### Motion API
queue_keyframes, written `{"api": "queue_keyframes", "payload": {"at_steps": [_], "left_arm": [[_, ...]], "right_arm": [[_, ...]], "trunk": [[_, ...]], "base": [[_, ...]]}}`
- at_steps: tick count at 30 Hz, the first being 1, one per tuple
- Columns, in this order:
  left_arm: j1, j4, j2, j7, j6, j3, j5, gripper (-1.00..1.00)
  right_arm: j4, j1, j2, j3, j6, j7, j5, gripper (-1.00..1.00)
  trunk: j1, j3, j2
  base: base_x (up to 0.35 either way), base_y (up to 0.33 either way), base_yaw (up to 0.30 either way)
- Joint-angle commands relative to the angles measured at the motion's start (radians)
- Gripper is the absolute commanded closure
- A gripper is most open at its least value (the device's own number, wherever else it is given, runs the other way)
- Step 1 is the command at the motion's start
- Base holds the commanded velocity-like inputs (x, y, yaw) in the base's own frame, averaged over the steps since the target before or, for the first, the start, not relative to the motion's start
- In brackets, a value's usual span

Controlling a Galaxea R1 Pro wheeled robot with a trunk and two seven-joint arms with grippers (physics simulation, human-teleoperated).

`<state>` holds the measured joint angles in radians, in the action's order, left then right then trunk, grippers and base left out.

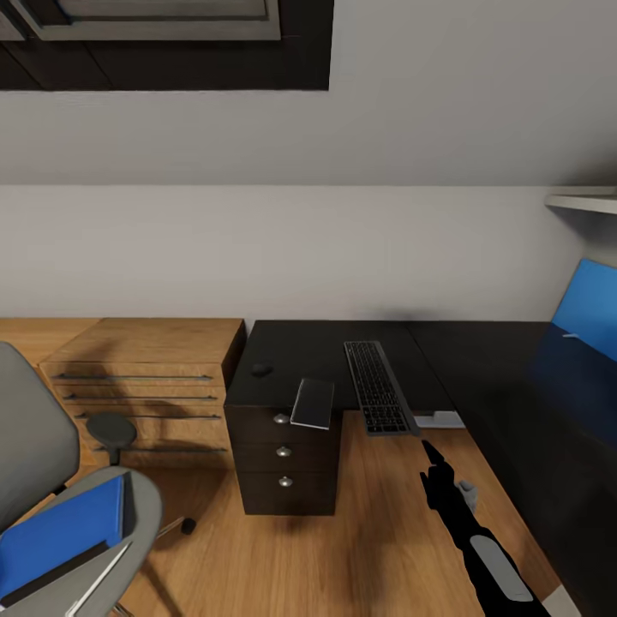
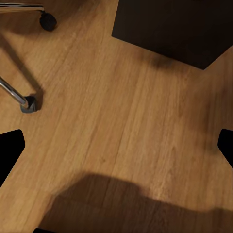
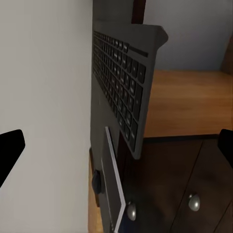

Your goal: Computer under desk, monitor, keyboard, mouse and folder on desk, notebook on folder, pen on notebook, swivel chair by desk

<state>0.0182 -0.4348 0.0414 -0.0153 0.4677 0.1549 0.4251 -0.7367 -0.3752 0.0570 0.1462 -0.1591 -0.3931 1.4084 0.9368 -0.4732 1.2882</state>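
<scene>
Beyond right gripper (image 1: 426, 448), keyboard (image 1: 378, 387)

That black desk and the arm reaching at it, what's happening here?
A robot is tidying a workspace. Its right pincer hangs just below the keyboard, which overhangs the desk edge. It holds nothing. The mouse is on the desk; the blue folder lies on the swivel chair.

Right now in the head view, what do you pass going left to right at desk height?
Swivel chair → wooden dresser → mouse → notebook → keyboard → blue monitor screen.
</scene>
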Motion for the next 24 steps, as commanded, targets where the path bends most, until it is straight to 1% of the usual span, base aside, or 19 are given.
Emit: {"api": "queue_keyframes", "payload": {"at_steps": [1,15,22,24], "left_arm": [[0.001,0.001,-0.001,-0.002,0.005,0.008,0.011,-1.0],[0.001,0.001,0.0,-0.002,0.005,0.008,0.011,-1.0],[0.001,0.001,0.0,-0.002,0.005,0.009,0.011,-1.0],[0.001,0.001,0.0,-0.002,0.005,0.009,0.011,-1.0]], "right_arm": [[0.0,-0.001,0.0,0.002,-0.01,-0.003,0.011,-1.0],[-0.001,-0.001,0.0,-0.004,-0.011,-0.005,0.009,-1.0],[-0.017,-0.001,-0.001,-0.008,-0.015,-0.009,0.008,-1.0],[-0.022,-0.001,-0.001,-0.009,-0.018,-0.009,0.008,-1.0]], "trunk": [[0.004,-0.004,0.008],[0.058,-0.048,0.106],[0.084,-0.07,0.155],[0.084,-0.07,0.155]], "base": [[0.0,0.0,0.0],[0.0,0.0,0.0],[0.0,0.0,0.0],[0.0,0.0,0.0]]}}
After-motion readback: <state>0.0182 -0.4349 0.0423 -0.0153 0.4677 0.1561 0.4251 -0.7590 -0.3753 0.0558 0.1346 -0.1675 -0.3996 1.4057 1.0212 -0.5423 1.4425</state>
